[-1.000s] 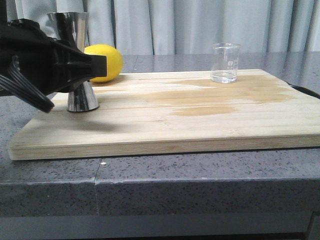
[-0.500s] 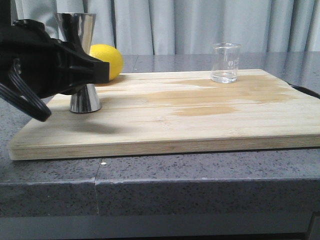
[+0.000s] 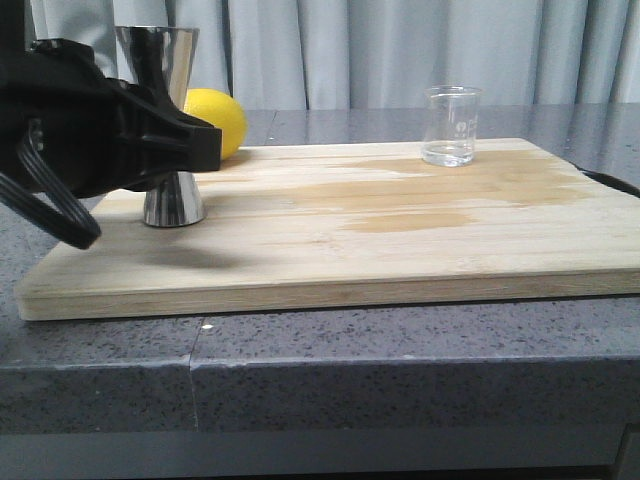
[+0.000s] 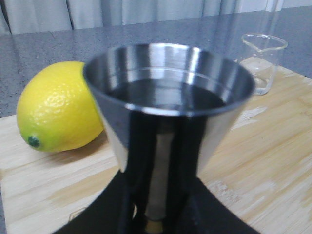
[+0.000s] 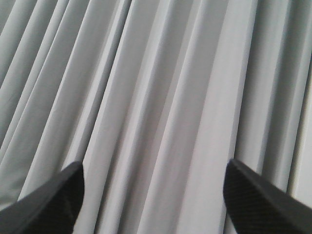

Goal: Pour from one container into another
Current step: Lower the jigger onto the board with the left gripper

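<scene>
Front view: we see the left pincer [image 3: 185, 148] clamped on the jigger [image 3: 165, 125]; the beaker [image 3: 451, 125] stands well to its right.
Left wrist: the lemon [image 4: 58, 113] is just beside the jigger.
Right wrist: the right pincer [image 5: 155, 195] gapes wide, empty, facing the curtain [image 5: 156, 83].

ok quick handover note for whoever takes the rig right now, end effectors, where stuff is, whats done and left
Left end effector: at the jigger's waist, grip itself hidden; jigger stands on the board beside the lemon.
Right end effector: open, empty, facing the curtain.
Beaker: upright at the board's far right, a little clear liquid inside, untouched.
Done: no pour visible.
Left: let go of the jigger.
</scene>
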### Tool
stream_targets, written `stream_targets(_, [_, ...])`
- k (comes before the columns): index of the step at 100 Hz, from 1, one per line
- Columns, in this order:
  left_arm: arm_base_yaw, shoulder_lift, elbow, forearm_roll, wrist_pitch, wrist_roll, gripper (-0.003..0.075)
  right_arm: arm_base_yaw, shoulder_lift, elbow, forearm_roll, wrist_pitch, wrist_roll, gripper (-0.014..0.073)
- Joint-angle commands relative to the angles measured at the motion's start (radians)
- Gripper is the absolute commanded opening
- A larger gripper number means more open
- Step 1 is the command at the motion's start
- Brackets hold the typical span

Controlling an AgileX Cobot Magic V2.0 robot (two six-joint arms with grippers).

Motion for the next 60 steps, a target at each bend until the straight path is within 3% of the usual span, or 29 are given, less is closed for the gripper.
stream_targets(1, [0.001, -0.027, -0.018, 0.012, -0.034, -0.002, -0.0017, -0.006, 0.002, -0.027, 0.011, -0.047, -0.008, 0.0531])
stream_targets(14, [0.001, -0.027, -0.018, 0.012, -0.034, -0.002, -0.0004, -0.006, 0.002, -0.027, 0.011, -0.047, -0.008, 0.0531])
stream_targets(33, [0.001, -0.027, -0.018, 0.012, -0.034, -0.002, 0.0102, -0.006, 0.002, -0.027, 0.011, -0.047, -0.008, 0.0531])
stream_targets(60, [0.001, -0.027, -0.018, 0.012, -0.034, -0.002, 0.0109, -0.006, 0.002, -0.027, 0.011, -0.047, -0.008, 0.0531])
